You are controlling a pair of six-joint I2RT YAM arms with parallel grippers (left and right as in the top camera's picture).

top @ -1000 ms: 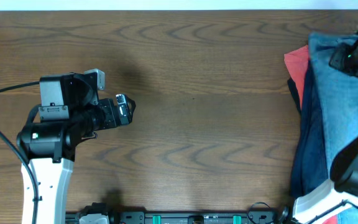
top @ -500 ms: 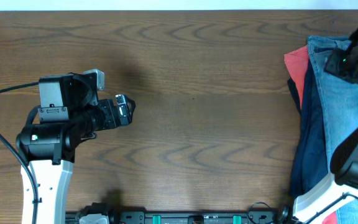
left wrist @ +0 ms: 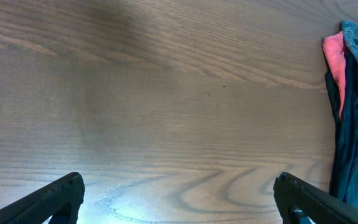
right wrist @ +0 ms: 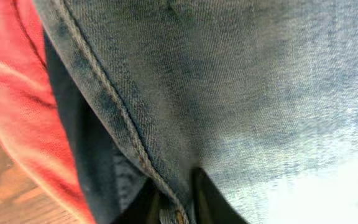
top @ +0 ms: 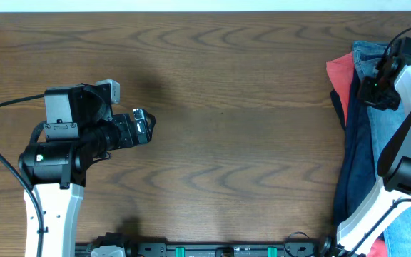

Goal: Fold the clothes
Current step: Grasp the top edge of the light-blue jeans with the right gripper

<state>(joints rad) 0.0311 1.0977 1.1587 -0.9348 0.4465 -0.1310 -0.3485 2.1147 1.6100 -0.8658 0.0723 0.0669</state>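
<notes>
While down on jeans [top: 369, 54], right hand [top: 369, 93]

Overhead: even, soft light – faint shadow on table [top: 248, 143] beside my left arm [top: 56, 153]. Left wrist: pale glare low centre, dimmer top left. Right wrist: jeans [right wrist: 241, 81] very close, soft focus – washed out lower right.

Dark wood-grain surface [top: 234, 150], long wavy grain, clothing piled at its right edge, red-orange garment [top: 340, 75] low down, dark navy garment [top: 352, 164] over it, light-blue jeans [top: 368, 50] on top.
</notes>
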